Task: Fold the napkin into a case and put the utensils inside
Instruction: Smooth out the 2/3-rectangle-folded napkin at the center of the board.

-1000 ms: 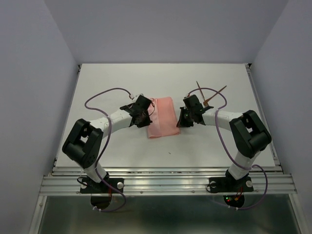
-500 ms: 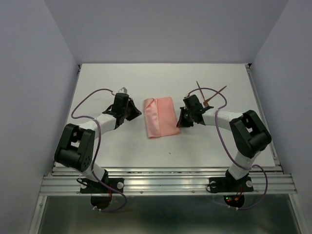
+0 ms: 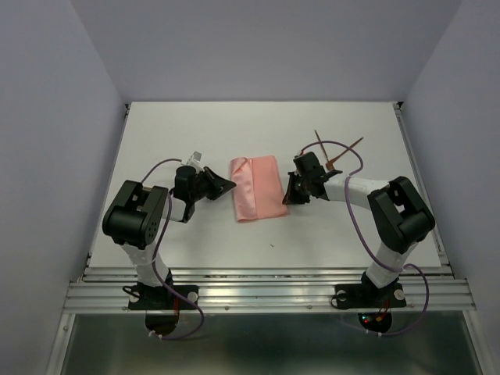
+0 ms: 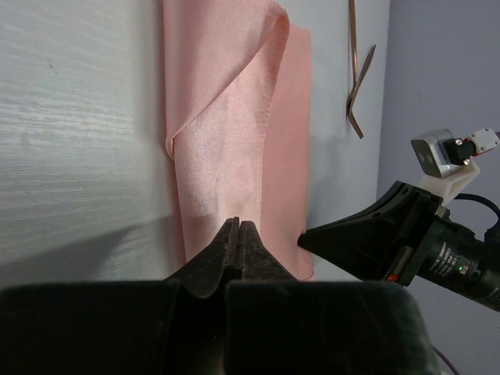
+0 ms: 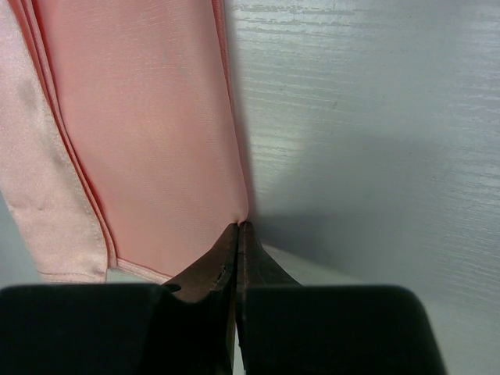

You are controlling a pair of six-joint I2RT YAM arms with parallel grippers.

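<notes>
Salmon-pink cloth napkin [image 3: 258, 188]: we see it folded, lying flat.
Left black two-finger gripper [image 3: 226, 186]: pressed together, empty, by its left edge.
Right black two-finger gripper [image 3: 287, 197]: pressed together at its right edge.

The napkin [image 3: 258, 187] is thin pink cloth with a soft shine and a fine weave. The table [image 3: 195, 125] is white and matt, with faint lines like wood grain. The 2 utensils [image 4: 351, 47] look smooth, reddish-brown and a little shiny

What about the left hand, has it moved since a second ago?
Yes. The left hand has turned and moved a little toward the back of the table, tips now beside the napkin's left side.
</notes>
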